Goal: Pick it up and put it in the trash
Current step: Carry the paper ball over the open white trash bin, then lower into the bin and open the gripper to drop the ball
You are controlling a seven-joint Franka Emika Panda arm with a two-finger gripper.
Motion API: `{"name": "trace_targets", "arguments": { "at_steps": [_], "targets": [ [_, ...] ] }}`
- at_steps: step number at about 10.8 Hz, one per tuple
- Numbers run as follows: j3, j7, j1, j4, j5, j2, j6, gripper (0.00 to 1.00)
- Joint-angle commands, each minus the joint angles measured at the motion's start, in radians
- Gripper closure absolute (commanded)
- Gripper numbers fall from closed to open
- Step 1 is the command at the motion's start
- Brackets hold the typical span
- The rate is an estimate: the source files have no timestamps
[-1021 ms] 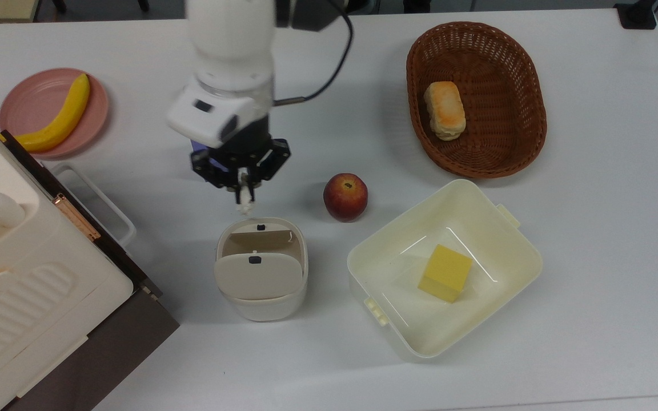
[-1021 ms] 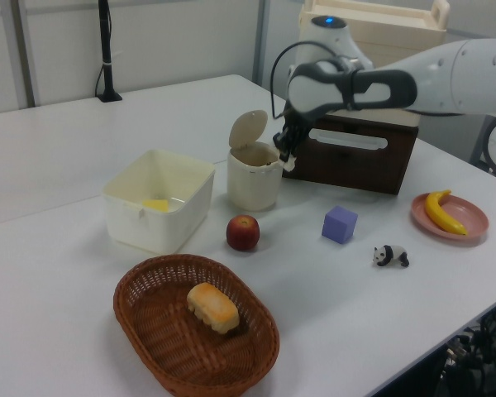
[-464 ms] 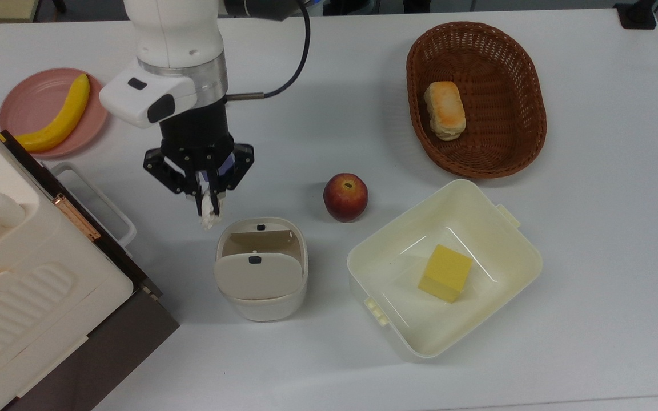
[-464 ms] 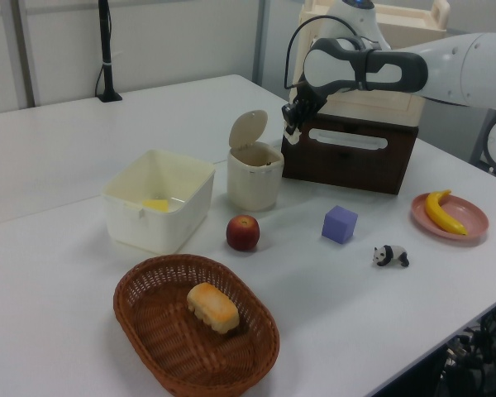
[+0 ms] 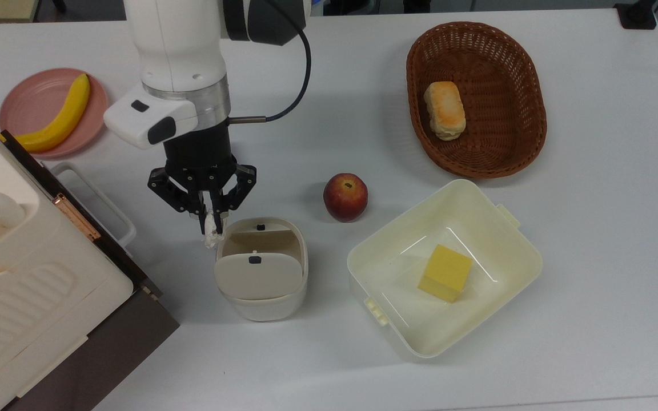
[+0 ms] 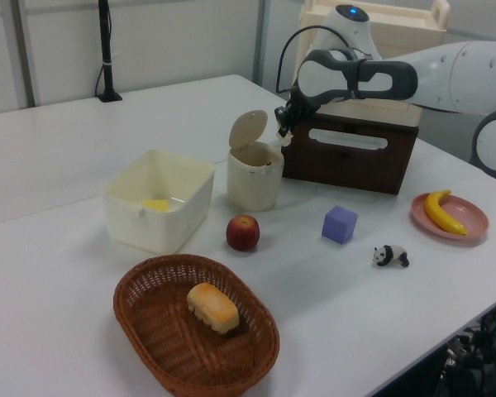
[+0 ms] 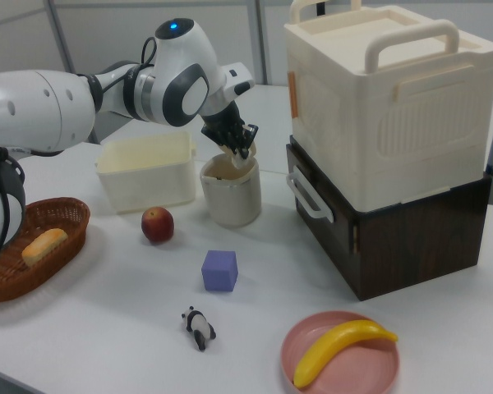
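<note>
A small crumpled wad of white paper (image 5: 211,233) hangs pinched in my gripper (image 5: 212,220), which is shut on it. In the top view it sits just off the upper-left rim of the trash bin (image 5: 261,268), a cream rounded bin whose beige flap lid (image 5: 257,275) is swung open. The left view shows the gripper (image 6: 283,130) above the bin's (image 6: 254,175) right rim, next to the raised lid. In the right view the gripper (image 7: 240,150) hovers over the bin's (image 7: 229,194) open mouth with the wad (image 7: 245,159) at the rim.
A red apple (image 5: 345,196) stands right of the bin in the top view, and a square cream tub (image 5: 444,268) holds a yellow block. A wicker basket (image 5: 477,97) with bread, a pink plate (image 5: 53,112) with a banana, a purple cube (image 6: 340,224), a panda figurine (image 6: 390,255) and a big white box on a brown base (image 7: 390,148) surround.
In the top view the gripper swung left from above the bin's top rim, then came down and slightly right toward its upper-left corner. The wad stayed gripped throughout.
</note>
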Motion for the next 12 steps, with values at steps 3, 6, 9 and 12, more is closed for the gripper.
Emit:
{"name": "trace_targets", "arguments": {
  "at_steps": [3,6,9,12],
  "targets": [
    [0.007,0.023,0.017,0.016,0.015,0.024,0.014,1.00],
    [0.008,0.116,0.064,0.021,0.005,0.051,0.015,1.00],
    [0.004,0.135,0.083,0.021,0.004,0.052,0.020,1.00],
    [0.000,0.136,0.084,0.021,0.004,0.051,0.018,0.97]
  ]
}}
